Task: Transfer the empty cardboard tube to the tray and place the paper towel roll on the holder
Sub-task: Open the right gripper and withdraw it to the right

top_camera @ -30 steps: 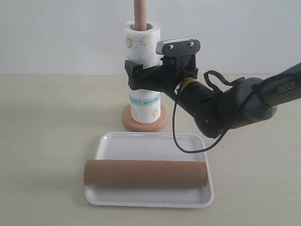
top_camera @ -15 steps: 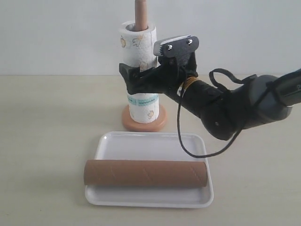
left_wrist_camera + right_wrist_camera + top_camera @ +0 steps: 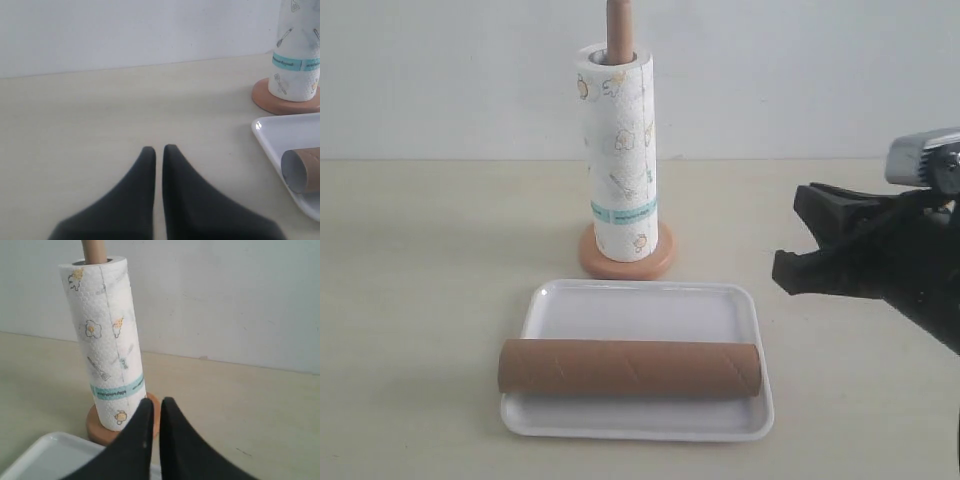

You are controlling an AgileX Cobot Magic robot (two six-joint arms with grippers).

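The paper towel roll [image 3: 617, 150] stands upright on the holder [image 3: 626, 262], whose rod top pokes out above it. The empty cardboard tube [image 3: 630, 368] lies lengthwise across the near part of the tray [image 3: 640, 305]. My right gripper [image 3: 788, 235] hovers at the right, well away from the roll; its wrist view shows the fingertips nearly touching, gripper [image 3: 156, 401] shut and empty, with the roll [image 3: 102, 340] beyond. The left gripper [image 3: 159, 148] is shut over bare table, left of the tray [image 3: 285, 130] and the tube's open end [image 3: 302, 170]. It is out of the exterior view.
A plain white wall runs behind the beige table [image 3: 420, 300]. The holder's round base [image 3: 280, 102] sits just behind the tray's far edge.
The right gripper has come away from the paper towel roll, which has stayed on the base. The arm has pulled back to the right and its fingers have come together.
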